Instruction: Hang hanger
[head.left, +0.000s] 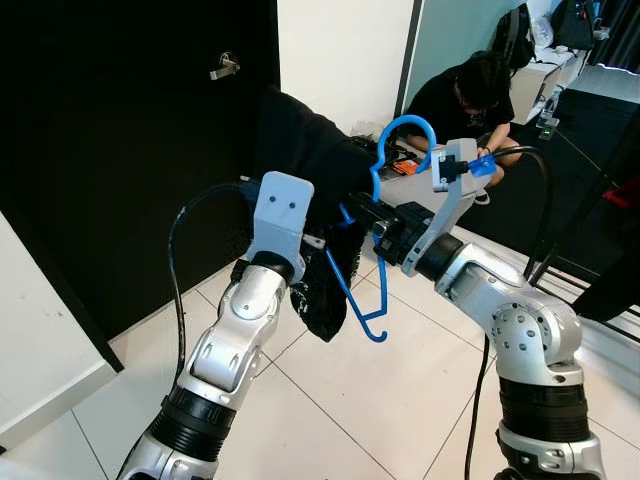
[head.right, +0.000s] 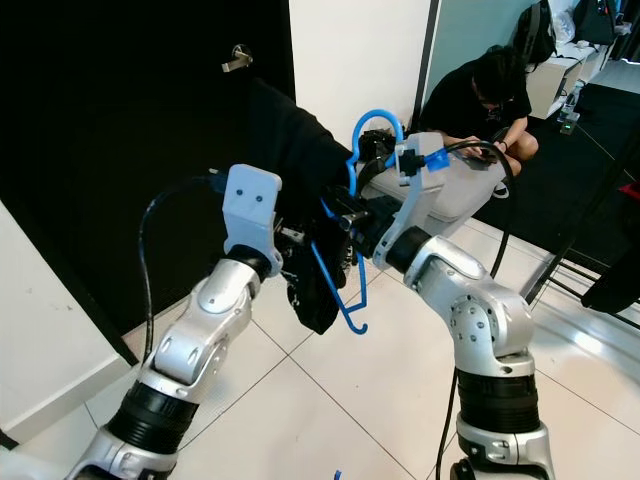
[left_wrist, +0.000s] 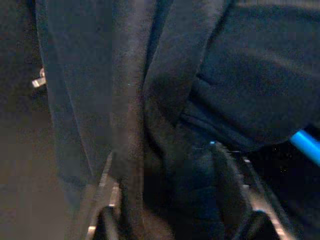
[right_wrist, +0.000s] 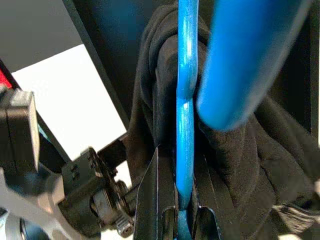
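Our right hand (right_wrist: 176, 212) has its two fingers pinched tight on the stem of the blue hanger (head.left: 375, 200), just under the hook. Our left hand (head.left: 322, 243) is pushed into the black garment (head.left: 305, 150) draped over that hanger; its fingers sit on either side of a fold, but we cannot tell whether they are closed on the cloth.

We judge the hanger light and fairly stiff, of smooth plastic that could twist or slip in a narrow pinch, so the stem near the hook is the sound place to hold it. The garment is soft and limp, hangs bunched toward 7 o'clock of the hook, and looks likely to slide off one shoulder if the hanger tips; a second hold on the cloth steadies it.

Outward, a black door (head.left: 120, 150) with a metal handle (head.left: 224, 68) stands at 10 o'clock. At 1 o'clock a person (head.left: 460, 100) sits on the tiled floor (head.left: 330, 400) beside a bag (head.left: 515, 35). Our own cables (head.left: 180, 270) loop close to both wrists and could snag the hook.
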